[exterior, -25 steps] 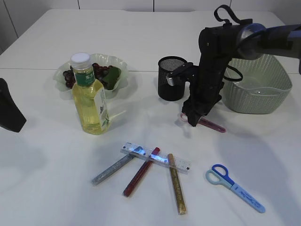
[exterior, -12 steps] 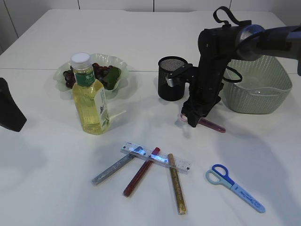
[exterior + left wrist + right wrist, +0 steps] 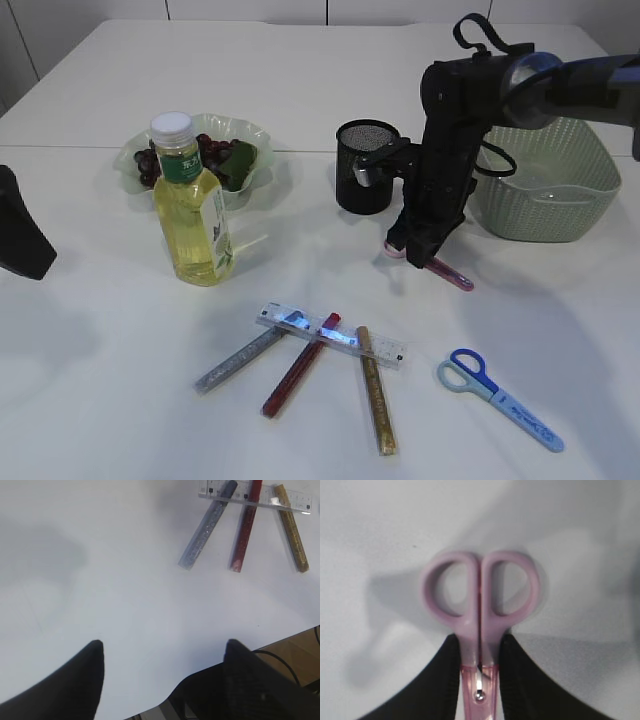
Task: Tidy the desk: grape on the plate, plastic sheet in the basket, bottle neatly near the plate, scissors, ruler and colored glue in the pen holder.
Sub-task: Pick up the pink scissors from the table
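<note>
My right gripper [image 3: 415,252] points down in front of the black mesh pen holder [image 3: 362,180] and is shut on the pink scissors [image 3: 480,595] just below the finger loops. Their sheathed blade [image 3: 452,272] slants down to the table. Blue scissors [image 3: 500,398] lie front right. The clear ruler [image 3: 385,347] lies across silver [image 3: 240,358], red [image 3: 298,365] and gold [image 3: 377,403] glue sticks. The bottle [image 3: 192,215] stands upright before the green plate [image 3: 130,160] holding grapes [image 3: 210,148]. My left gripper [image 3: 162,647] hangs open over bare table. The plastic sheet is out of view.
The green basket [image 3: 545,185] stands at the right, behind my right arm. The left arm [image 3: 20,240] shows as a dark shape at the left edge. The table's near edge [image 3: 280,640] lies just below the left gripper.
The right jaws have closed onto the pink scissors. The scissors' far end has swung slightly toward the front. The left arm has not moved.
</note>
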